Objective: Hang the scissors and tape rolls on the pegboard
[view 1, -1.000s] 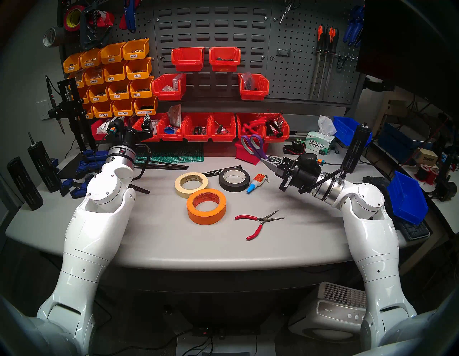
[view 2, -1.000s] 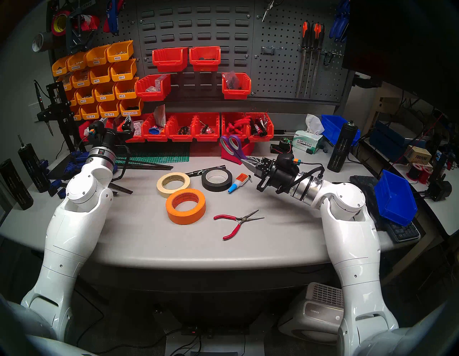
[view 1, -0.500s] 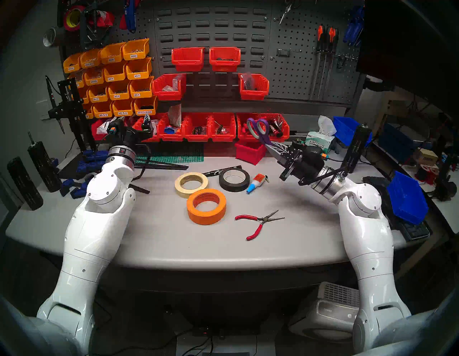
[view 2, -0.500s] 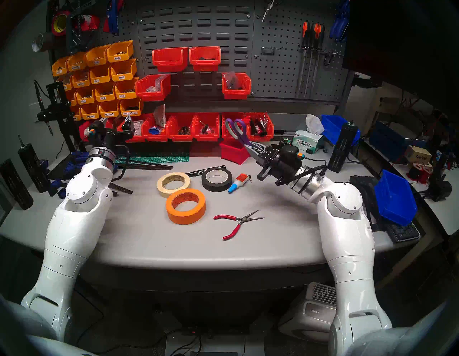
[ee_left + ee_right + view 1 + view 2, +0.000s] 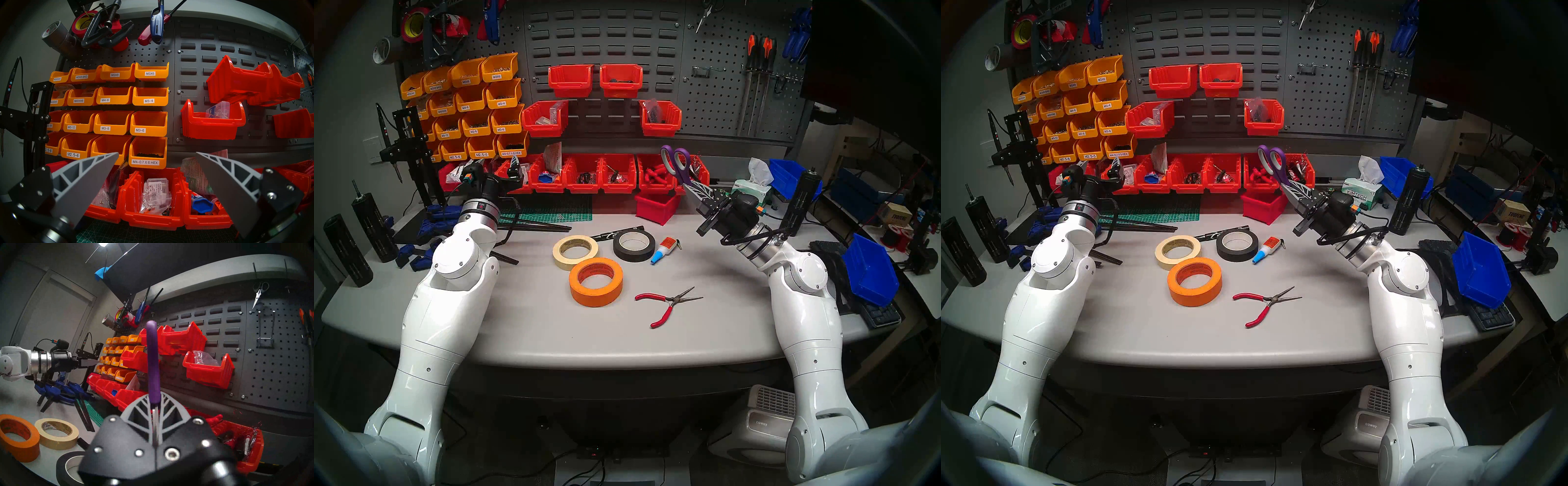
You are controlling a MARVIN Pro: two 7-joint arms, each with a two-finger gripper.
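Your right tool is clamped on the scissors' blades and has swung them up off the tabletop — handles now tilted toward the pegboard. Left tool hangs apart; the tape rolls wait below.

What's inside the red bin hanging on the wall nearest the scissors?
The red bin holds a crumpled clear plastic bag; its contents and the bin's bottom are hidden.

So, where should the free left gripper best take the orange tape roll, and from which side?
Probably from above, across the ring wall: the orange tape roll lies flat with its core open, so one finger of the open left gripper can enter the hole.
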